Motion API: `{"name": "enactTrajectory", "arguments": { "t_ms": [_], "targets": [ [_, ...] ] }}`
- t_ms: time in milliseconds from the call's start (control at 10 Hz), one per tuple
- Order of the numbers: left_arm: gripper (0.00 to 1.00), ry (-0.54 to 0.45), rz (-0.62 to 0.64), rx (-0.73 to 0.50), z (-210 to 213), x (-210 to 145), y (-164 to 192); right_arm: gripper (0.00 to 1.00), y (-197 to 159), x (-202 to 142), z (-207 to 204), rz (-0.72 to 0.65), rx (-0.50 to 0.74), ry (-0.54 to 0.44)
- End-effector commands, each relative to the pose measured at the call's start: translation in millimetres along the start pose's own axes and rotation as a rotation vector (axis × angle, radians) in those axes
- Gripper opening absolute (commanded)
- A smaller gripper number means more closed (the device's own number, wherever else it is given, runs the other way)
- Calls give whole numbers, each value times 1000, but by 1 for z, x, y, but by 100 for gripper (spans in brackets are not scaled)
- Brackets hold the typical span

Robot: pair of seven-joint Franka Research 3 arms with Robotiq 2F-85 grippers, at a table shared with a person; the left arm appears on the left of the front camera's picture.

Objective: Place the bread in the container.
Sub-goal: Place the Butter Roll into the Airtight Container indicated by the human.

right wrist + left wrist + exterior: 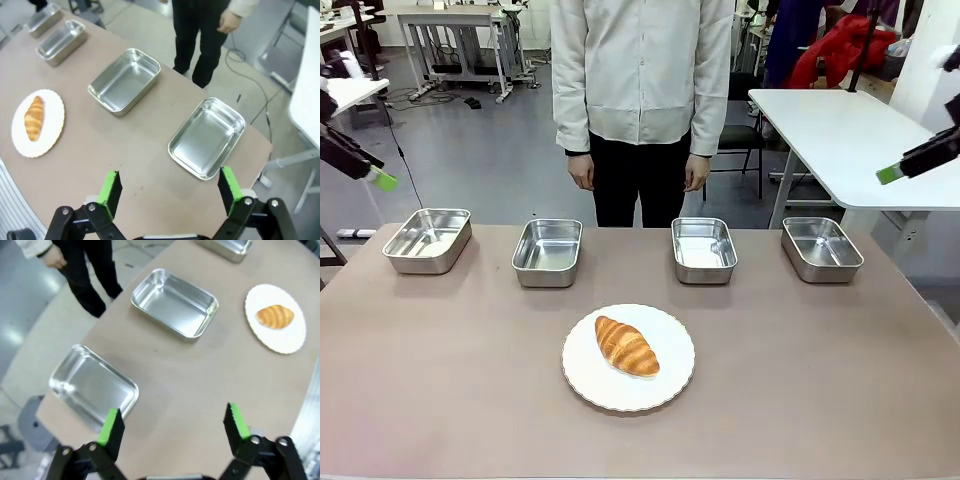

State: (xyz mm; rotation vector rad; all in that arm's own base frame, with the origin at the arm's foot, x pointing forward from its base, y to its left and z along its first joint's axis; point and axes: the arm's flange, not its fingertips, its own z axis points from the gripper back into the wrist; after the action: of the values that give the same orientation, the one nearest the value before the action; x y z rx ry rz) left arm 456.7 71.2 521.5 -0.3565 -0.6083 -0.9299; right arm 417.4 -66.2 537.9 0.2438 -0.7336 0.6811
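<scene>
The bread, a golden-brown croissant (627,346), lies on a round white plate (582,378) near the table's front middle. Four identical steel trays (428,240) (547,252) (704,250) (822,248) stand empty in a row behind it; which is the container I cannot tell. My left gripper (382,180) hangs high at the far left, open in the left wrist view (172,422), off to the left of the two left trays (92,386) (175,309). My right gripper (890,175) hovers high at the right, open (170,190) off to the right of the rightmost tray (207,137). The croissant (274,316) (34,118) lies far from both.
A person (642,100) stands at the far side of the table, hands hanging at the sides. A white side table (840,130) stands at the back right. Bare brown tabletop (820,380) surrounds the plate.
</scene>
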Motion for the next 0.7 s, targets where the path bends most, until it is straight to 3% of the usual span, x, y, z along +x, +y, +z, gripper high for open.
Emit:
{"name": "enactTrajectory", "arguments": {
  "t_ms": [0,100,600],
  "targets": [
    [100,-49,-74,-16,-8,-12,13,100,6,-5,-8,80,38,-27],
    [100,0,0,0,0,0,0,100,0,0,0,0,0,0],
    [100,16,-19,9,-4,-1,2,100,1,-2,-1,9,-8,9]
  ]
}}
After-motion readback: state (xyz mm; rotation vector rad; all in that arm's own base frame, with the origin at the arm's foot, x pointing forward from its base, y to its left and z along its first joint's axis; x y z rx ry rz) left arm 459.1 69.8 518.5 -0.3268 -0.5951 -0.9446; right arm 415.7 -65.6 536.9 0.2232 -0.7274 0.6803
